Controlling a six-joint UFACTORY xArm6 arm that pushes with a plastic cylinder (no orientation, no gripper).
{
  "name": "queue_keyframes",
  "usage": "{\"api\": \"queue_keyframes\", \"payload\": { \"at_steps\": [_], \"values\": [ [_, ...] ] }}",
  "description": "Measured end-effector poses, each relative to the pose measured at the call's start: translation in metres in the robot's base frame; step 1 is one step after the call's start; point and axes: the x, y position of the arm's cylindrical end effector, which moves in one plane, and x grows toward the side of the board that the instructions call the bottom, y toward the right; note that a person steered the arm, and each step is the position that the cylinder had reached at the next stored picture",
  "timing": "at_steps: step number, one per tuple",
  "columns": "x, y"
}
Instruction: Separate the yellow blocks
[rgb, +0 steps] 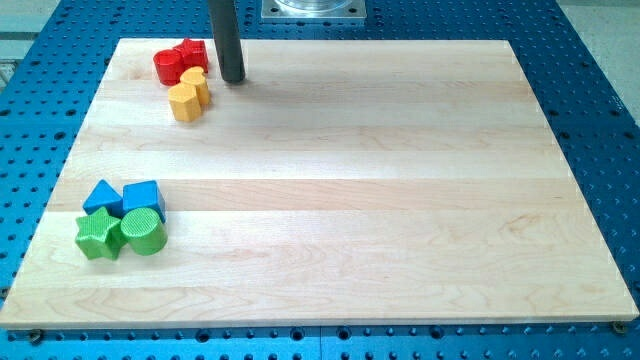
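Two yellow blocks sit touching near the view's top left: a yellow hexagon (184, 102) and a smaller yellow block (197, 83) just above and right of it, shape unclear. My tip (232, 79) rests on the board just right of the smaller yellow block, a small gap apart. Two red blocks lie above them: a red round block (167, 66) and a red star-like block (191, 53), touching the yellow pair.
Near the view's bottom left is a cluster: a blue triangle (102, 196), a blue cube (143, 197), a green star (98, 234) and a green cylinder (144, 232). The wooden board (350, 200) lies on a blue perforated table.
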Motion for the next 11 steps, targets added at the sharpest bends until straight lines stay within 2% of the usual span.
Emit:
{"api": "queue_keyframes", "payload": {
  "at_steps": [1, 2, 3, 4, 5, 6, 7, 8, 10, 11],
  "values": [
    [0.001, -0.029],
    [0.039, -0.05],
    [0.05, -0.053],
    [0.031, -0.096],
    [0.049, -0.147],
    [0.087, -0.128],
    [0.058, -0.118],
    [0.053, -0.117],
    [0.136, -0.05],
    [0.14, -0.085]
  ]
}}
